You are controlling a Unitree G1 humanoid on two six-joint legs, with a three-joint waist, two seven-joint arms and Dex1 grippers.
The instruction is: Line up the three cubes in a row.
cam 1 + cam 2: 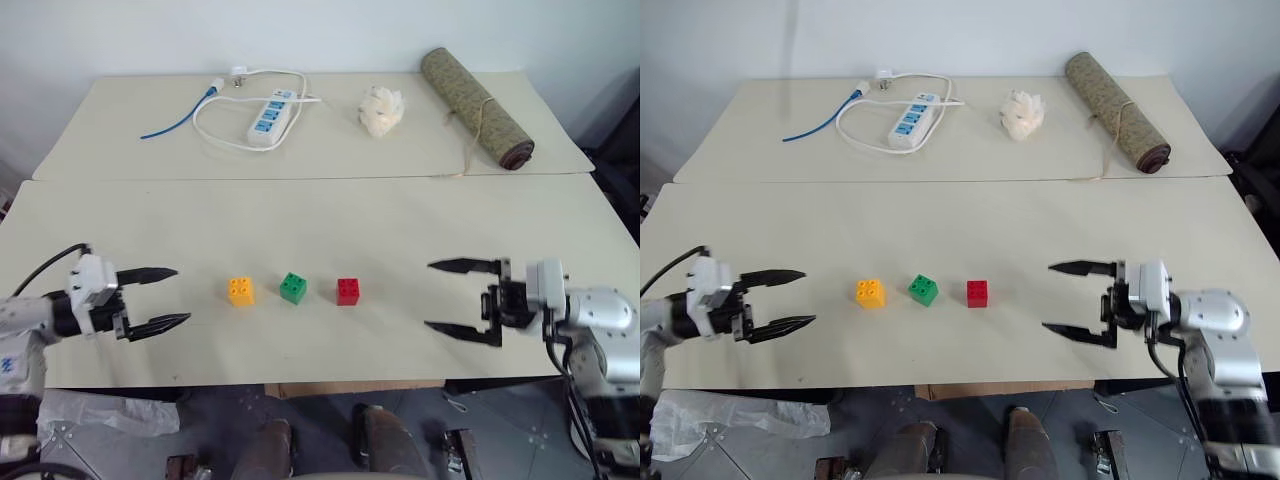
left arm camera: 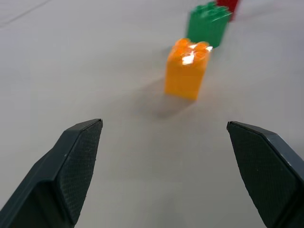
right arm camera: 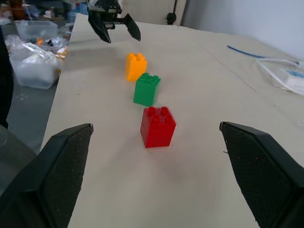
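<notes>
Plainly, in the left eye view the three small studded plastic bricks stand on the near cream table (image 1: 330, 215) in a row running from nine o'clock to three o'clock: the orange-yellow brick (image 1: 240, 290), then the green brick (image 1: 293, 288), then the red brick (image 1: 348, 291), near one another but apart, with the green one turned a little off square. The left gripper (image 1: 157, 297) hovers at nine o'clock of the row with its two black fingers spread wide around nothing; the right gripper (image 1: 462, 297) sits at three o'clock, well apart from the red brick, jaws wide and empty. The right eye view gives the same layout. In the left wrist view the orange-yellow brick stands ahead of the spread fingertips (image 2: 78, 161), clear of them, green and red lined up beyond it. In the right wrist view the red brick stands nearest, green and orange-yellow behind it, and the left gripper past those. By my judgement the lining-up is essentially done; at most the green brick's slight twist is left to square.
</notes>
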